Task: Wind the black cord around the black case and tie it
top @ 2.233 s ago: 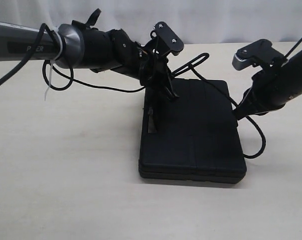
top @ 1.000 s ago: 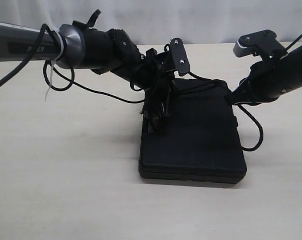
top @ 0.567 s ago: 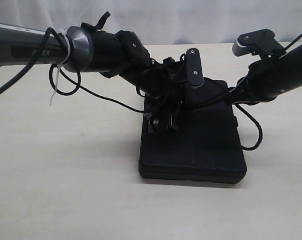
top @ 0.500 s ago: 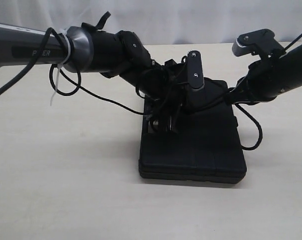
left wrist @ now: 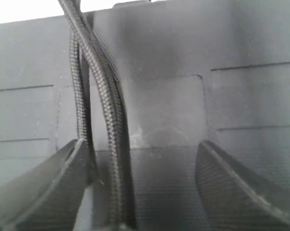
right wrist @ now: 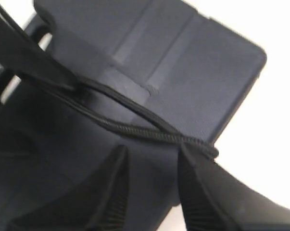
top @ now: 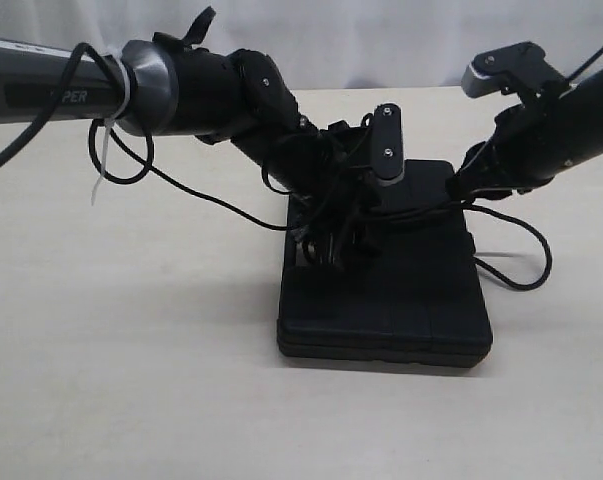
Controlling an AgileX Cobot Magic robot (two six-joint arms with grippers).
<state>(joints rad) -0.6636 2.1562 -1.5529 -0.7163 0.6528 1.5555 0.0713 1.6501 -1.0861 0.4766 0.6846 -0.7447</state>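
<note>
Exterior view, Lena: where is the black case (top: 401, 290)?
Flat on the table (top: 131, 380), Tom. The black cord (top: 526, 268) crosses its far part and loops off at 3 o'clock.
And the jaws?
The left gripper (left wrist: 142, 149), over the 10 o'clock corner, stands wide apart, with cord strands beside one finger. The right gripper (right wrist: 154, 154) is parted, and the cord lies across one fingertip.

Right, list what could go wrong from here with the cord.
1. The left hand is open, with two strands of the black cord loose beside one finger; unheld, they may slacken over the black case.
2. The right hand is open too, and the cord lies across one fingertip; withdrawing could snag it and drag it off the case.
</note>
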